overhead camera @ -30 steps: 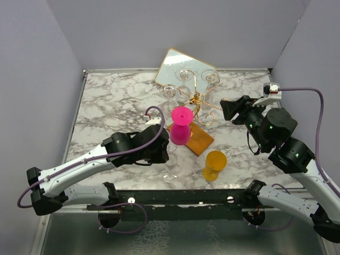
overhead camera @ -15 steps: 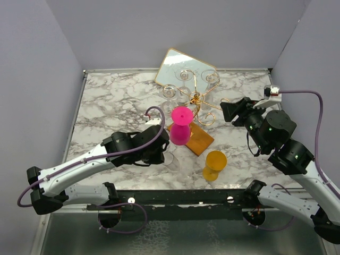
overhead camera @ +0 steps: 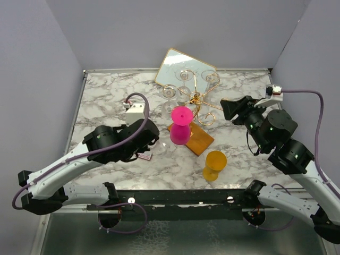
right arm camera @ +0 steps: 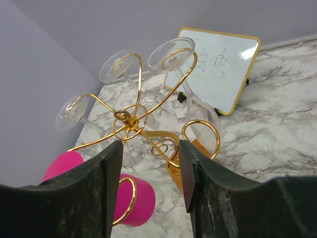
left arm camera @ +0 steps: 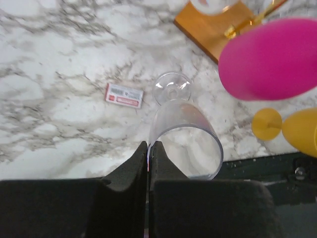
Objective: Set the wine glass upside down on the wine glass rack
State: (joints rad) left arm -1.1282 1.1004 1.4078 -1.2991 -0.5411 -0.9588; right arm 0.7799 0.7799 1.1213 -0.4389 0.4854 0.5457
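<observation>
A clear wine glass [left arm camera: 187,130] hangs in the air in the left wrist view. Its foot [left arm camera: 171,88] points away toward the marble. My left gripper [left arm camera: 149,148] is shut on the wall of its rim; from above, that gripper [overhead camera: 153,140] sits left of the rack. The wine glass rack [overhead camera: 197,101] is gold wire on an orange wooden base [overhead camera: 201,139]. Three clear glasses [overhead camera: 169,91] and a pink glass [overhead camera: 180,126] hang on it upside down. My right gripper [right arm camera: 148,183] is open, holds nothing, and hovers just right of the rack's curled arms [right arm camera: 200,130].
A yellow glass [overhead camera: 214,163] stands on the marble near the front edge, right of the rack base. A gold-framed whiteboard [overhead camera: 183,66] leans at the back behind the rack. A small red and white label [left arm camera: 124,94] lies flat on the table under the held glass.
My left gripper has shut on the clear glass's rim and carried it up off the table, back and to the left, tilting it. The right gripper has hardly moved.
</observation>
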